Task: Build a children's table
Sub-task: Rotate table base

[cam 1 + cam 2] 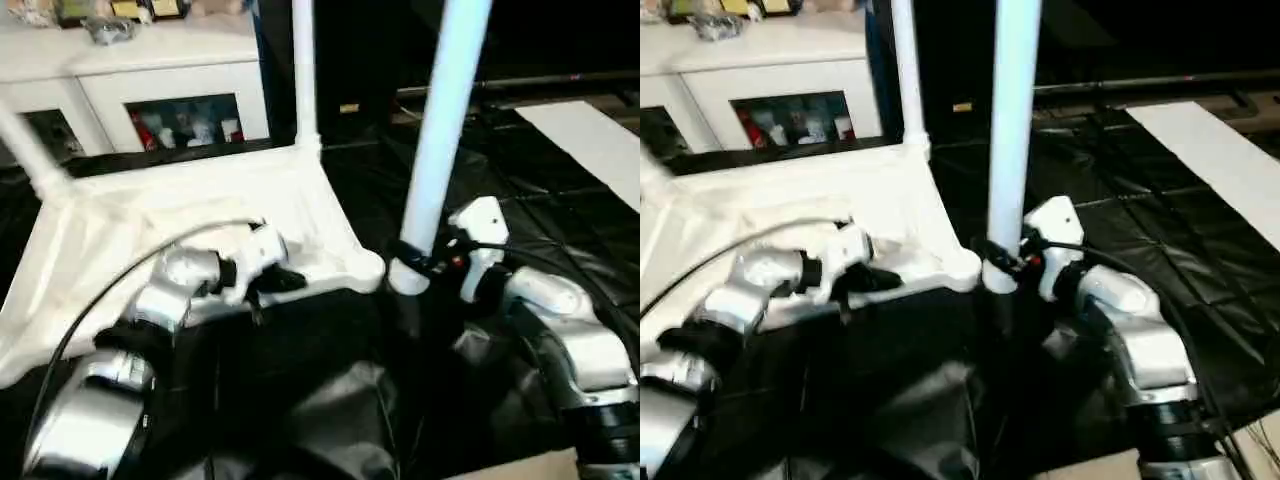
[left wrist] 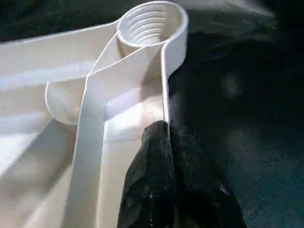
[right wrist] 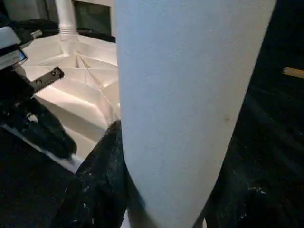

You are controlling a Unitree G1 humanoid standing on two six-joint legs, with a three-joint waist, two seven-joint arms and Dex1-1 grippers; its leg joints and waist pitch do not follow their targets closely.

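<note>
The table top [image 1: 190, 215] lies upside down in the left half of the head view, its ribbed underside facing up, and two legs already stand in the far corners: one [image 1: 304, 70] at the top centre and one [image 1: 25, 150] at the upper left edge. My left gripper [image 1: 275, 280] has its two black fingers [image 2: 164, 175] pressed together on the thin edge wall of the top, just beside the empty threaded socket [image 2: 149, 23] at the near corner. My right gripper [image 1: 425, 262] holds a third leg [image 1: 440, 140] near its lower end, upright with a small tilt, and its foot hangs just beside the socket, right of centre in the picture. To do this step well, I think I must keep the left grip firm so the top does not slide, then bring the leg's end exactly over the ring of the socket. The leg should stand straight before I lower it, otherwise the thread can catch crookedly. I lower slowly and turn only when the end sits inside.
</note>
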